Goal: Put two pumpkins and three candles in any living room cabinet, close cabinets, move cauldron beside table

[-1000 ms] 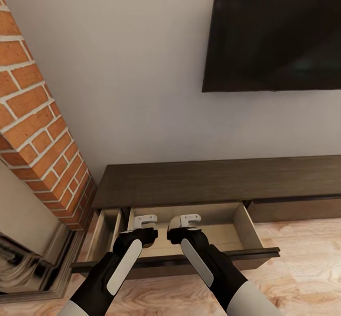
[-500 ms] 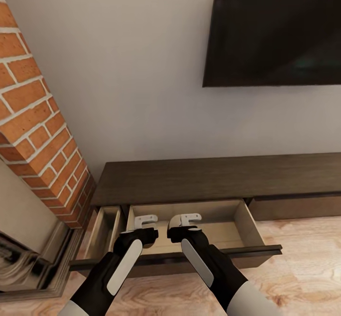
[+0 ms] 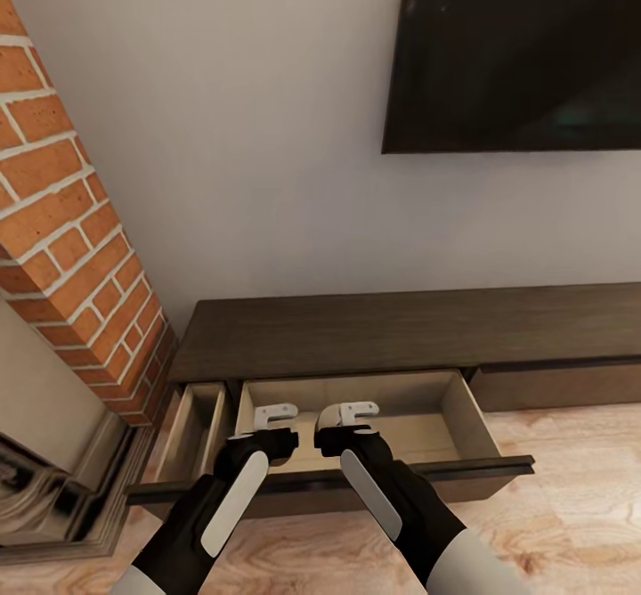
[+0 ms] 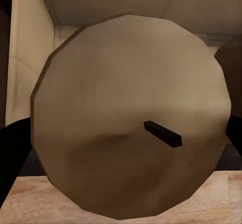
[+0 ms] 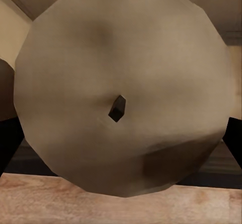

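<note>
Each gripper, left (image 3: 274, 417) and right (image 3: 349, 415), clamps a stubby beige candle (image 4: 128, 116) (image 5: 121, 90) above the dark-brown cabinet's (image 3: 401, 332) open, beige-lined drawer (image 3: 450, 426). Released near its front edge, a candle could roll onto the floor.

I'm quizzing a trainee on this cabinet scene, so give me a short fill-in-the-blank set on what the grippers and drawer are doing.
1. The left gripper is shut on a ____ with a dark wick, seen end-on in the left wrist view.
2. Both grippers, the right gripper too, hang over the drawer, which stands ____.
3. The cabinet sits below a dark ____ on the wall.

Missing words: candle; open; screen
</note>
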Controlling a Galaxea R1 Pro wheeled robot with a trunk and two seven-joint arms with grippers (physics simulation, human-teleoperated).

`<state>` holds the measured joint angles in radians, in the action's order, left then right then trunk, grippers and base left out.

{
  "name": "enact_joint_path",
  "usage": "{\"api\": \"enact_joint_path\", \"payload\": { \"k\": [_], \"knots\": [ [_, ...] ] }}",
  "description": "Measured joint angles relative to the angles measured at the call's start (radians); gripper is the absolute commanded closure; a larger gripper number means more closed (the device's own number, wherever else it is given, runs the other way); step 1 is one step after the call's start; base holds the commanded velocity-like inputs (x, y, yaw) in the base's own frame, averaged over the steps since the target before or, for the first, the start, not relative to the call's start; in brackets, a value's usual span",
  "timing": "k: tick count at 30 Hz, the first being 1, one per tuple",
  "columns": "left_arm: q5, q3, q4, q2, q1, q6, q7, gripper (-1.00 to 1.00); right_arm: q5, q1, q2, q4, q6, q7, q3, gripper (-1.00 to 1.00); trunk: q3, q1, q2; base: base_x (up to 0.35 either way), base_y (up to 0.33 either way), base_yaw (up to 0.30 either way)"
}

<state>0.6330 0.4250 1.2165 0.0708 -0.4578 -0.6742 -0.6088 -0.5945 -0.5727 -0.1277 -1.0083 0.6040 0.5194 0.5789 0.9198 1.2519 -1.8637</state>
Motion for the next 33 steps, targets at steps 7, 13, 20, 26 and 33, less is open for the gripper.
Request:
{"api": "enact_joint_path", "payload": {
  "k": [7,13,20,26,33],
  "knots": [
    [-0.001,0.012,0.003,0.0,0.001,0.0,0.0,1.0,0.001,0.0,0.0,-0.002,0.0,0.0,0.0,1.0,0.003,0.004,-0.007,0.0,0.0,0.0],
    [-0.002,0.014,0.002,0.0,0.0,0.0,0.0,1.0,0.0,0.0,0.0,-0.002,-0.001,0.0,0.0,1.0,0.003,0.004,-0.007,0.121,0.026,0.0],
    [-0.001,0.014,0.002,0.0,0.001,0.0,0.0,1.0,0.0,0.0,0.0,-0.002,0.0,0.0,0.0,1.0,0.003,0.004,-0.007,0.096,0.008,0.0],
    [-0.001,0.014,0.002,0.0,0.0,0.0,0.0,1.0,0.0,0.0,0.0,-0.001,0.002,0.0,0.0,1.0,0.003,0.004,-0.007,0.102,0.0,0.0],
    [-0.002,0.017,-0.004,0.0,0.001,0.0,0.0,1.0,-0.005,0.0,-0.001,0.002,0.011,0.0,0.0,1.0,0.003,0.004,-0.007,0.077,0.0,0.0]
  ]
}}
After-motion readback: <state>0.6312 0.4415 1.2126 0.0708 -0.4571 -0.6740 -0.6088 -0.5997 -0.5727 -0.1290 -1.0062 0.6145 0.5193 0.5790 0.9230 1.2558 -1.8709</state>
